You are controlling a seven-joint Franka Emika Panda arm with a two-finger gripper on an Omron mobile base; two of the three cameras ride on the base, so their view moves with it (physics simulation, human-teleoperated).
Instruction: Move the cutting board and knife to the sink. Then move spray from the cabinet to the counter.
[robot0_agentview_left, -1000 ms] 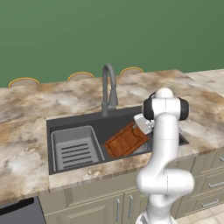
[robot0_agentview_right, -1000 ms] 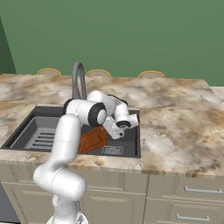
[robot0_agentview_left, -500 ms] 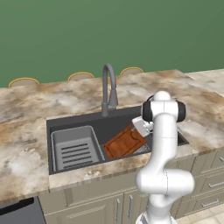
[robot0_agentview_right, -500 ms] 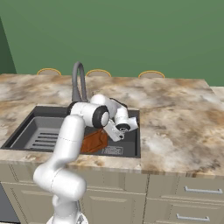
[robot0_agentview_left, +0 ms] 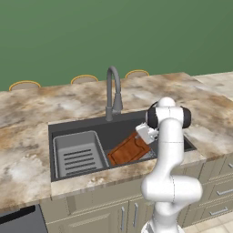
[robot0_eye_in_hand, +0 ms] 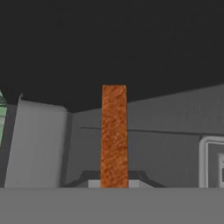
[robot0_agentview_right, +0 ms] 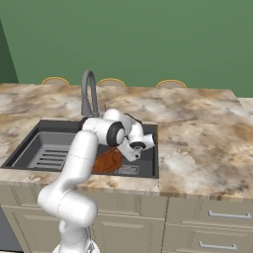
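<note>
Inside the dark grey rectangular sink (robot0_agentview_left: 82, 129), toward its right end, lay the flat reddish-brown wooden cutting board (robot0_agentview_left: 127, 150), tilted. Fingers (robot0_agentview_left: 142, 134) were clamped on the board's edge, seen edge-on as an upright strip in the hand view (robot0_eye_in_hand: 114, 135). Grey ribbed rack (robot0_agentview_left: 78, 155) occupied the sink's left end. Curved grey tap (robot0_agentview_left: 113, 92) stood at the sink's rear edge on the beige-and-brown marbled counter (robot0_agentview_left: 27, 113).

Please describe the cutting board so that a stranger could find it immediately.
Look into the dark grey sink set in the marbled counter. Right of the grey rack, the cutting board leans tilted, gripped on edge by the gripper. It is the sink's one reddish-brown wooden thing.
</note>
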